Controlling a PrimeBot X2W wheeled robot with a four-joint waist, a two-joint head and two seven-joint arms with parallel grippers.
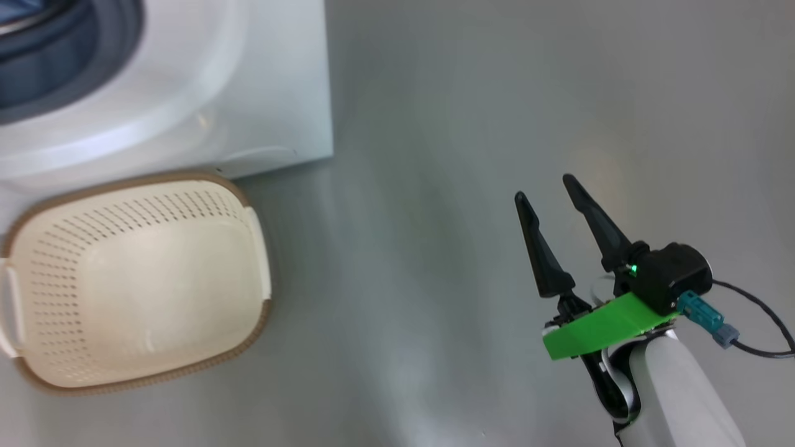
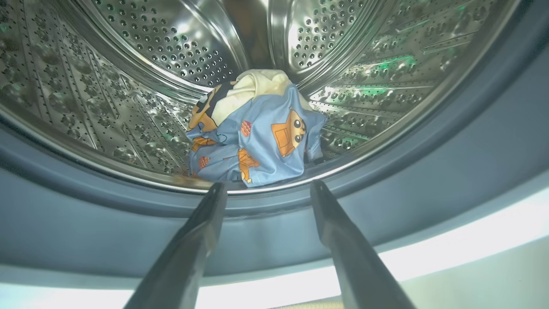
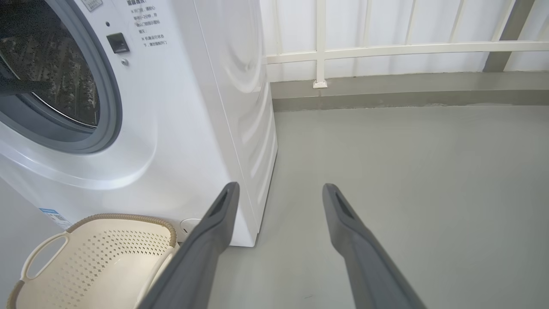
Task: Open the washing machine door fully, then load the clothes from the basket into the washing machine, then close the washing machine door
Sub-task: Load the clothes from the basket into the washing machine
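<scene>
The clothes (image 2: 257,133), a light blue and cream bundle with orange prints, lie at the front of the steel drum (image 2: 141,64) inside the washing machine (image 1: 248,93). My left gripper (image 2: 266,186) is open at the grey gasket, its tips just short of the bundle, with nothing between the fingers. The basket (image 1: 133,279) sits on the floor against the machine's front and nothing lies in it; it shows again as the basket (image 3: 98,257) in the right wrist view. My right gripper (image 1: 546,189) hangs open over the bare floor, well right of the basket. The washing machine door is out of view.
Grey floor (image 1: 466,155) stretches to the right of the machine. A white railing (image 3: 386,47) and a low kerb run along the far wall. A blue label (image 3: 53,216) sits low on the machine's front beside the basket.
</scene>
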